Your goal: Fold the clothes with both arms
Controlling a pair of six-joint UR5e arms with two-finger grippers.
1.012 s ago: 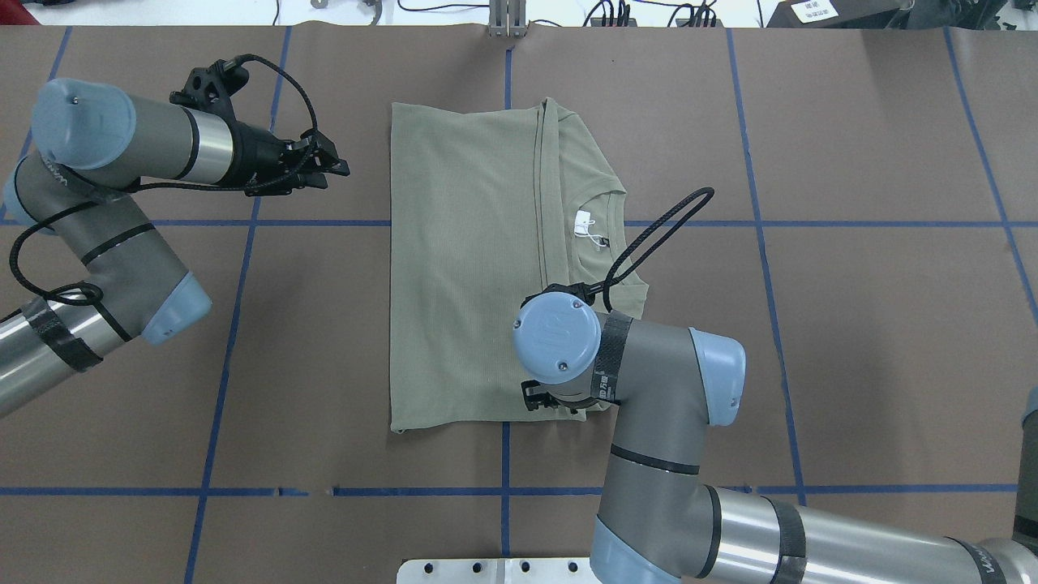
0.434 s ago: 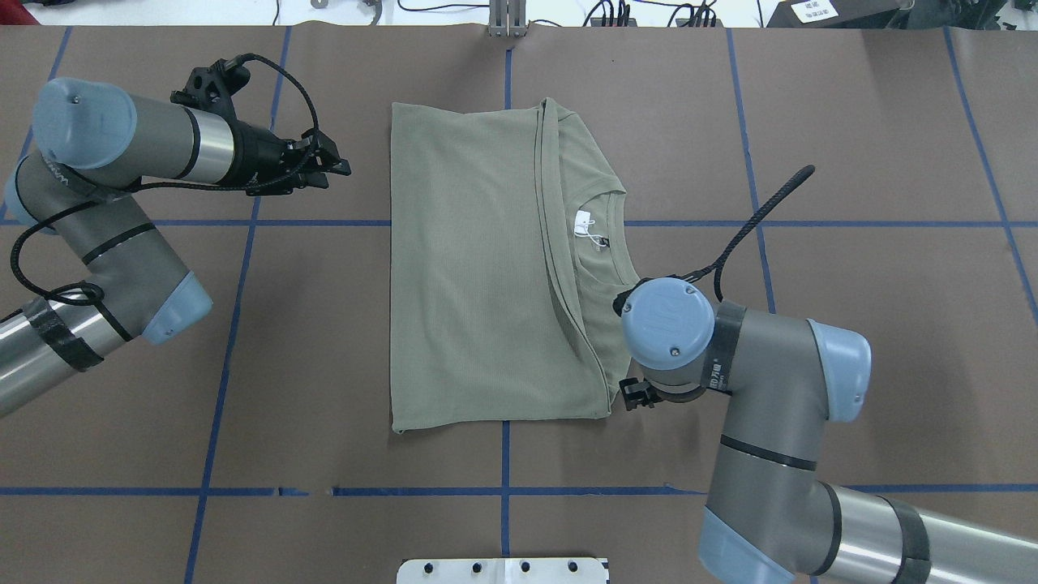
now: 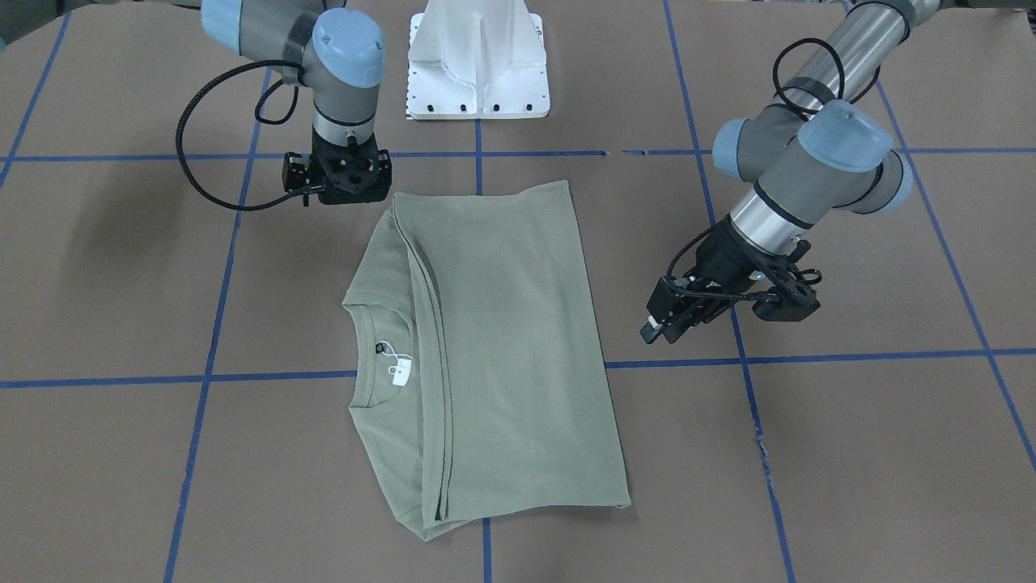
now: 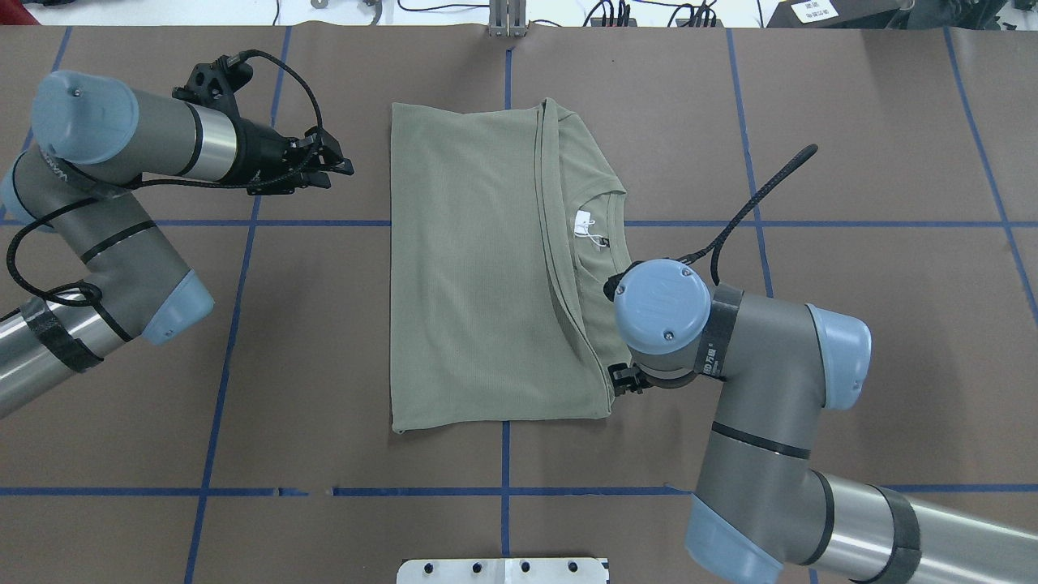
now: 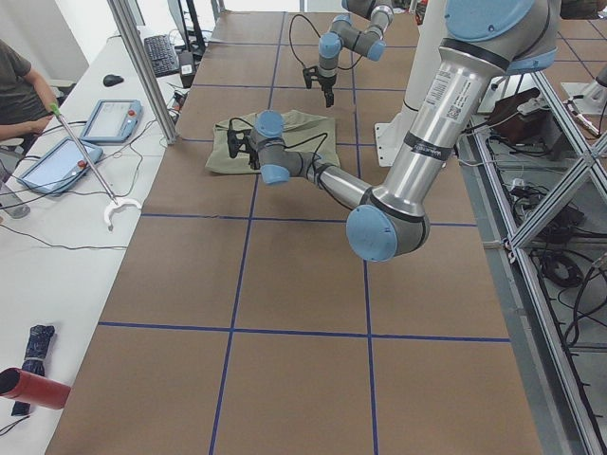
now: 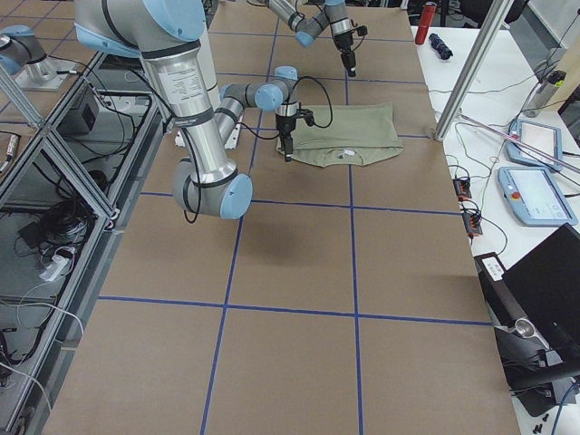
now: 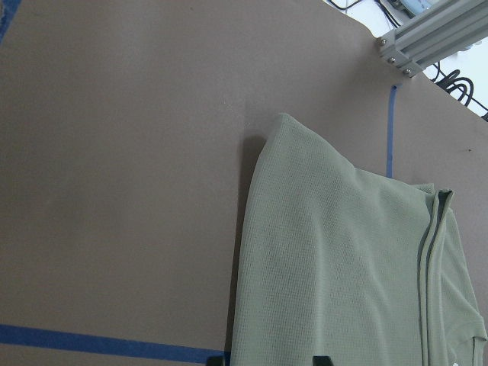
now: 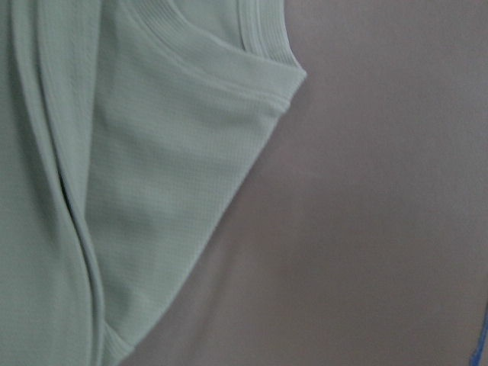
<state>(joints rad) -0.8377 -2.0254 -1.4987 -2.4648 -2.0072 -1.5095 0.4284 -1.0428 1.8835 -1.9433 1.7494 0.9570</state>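
The sage-green shirt [image 4: 470, 268] [image 3: 502, 340] lies flat mid-table, folded into a rectangle, with its collar and white hang tag [image 4: 582, 221] on the right. My right gripper [image 4: 620, 380] [image 3: 352, 198] points down just off the shirt's near right corner, open and holding nothing. Its wrist view shows only that shirt corner [image 8: 152, 191] and bare table. Open and empty, my left gripper [image 4: 345, 168] [image 3: 654, 330] hovers a short way left of the shirt's far left corner [image 7: 328, 267], aimed toward it.
Blue tape lines [image 4: 243, 223] grid the brown table. The white pedestal base [image 3: 477, 65] stands at the robot's side. An aluminium post [image 4: 507, 20] stands at the far edge. A person [image 5: 14, 85] sits at a side desk with tablets [image 5: 57, 161].
My right arm swung right, from above the shirt's near right part to just beside its edge. The shirt's top layer lies flat now. The left arm barely moved.
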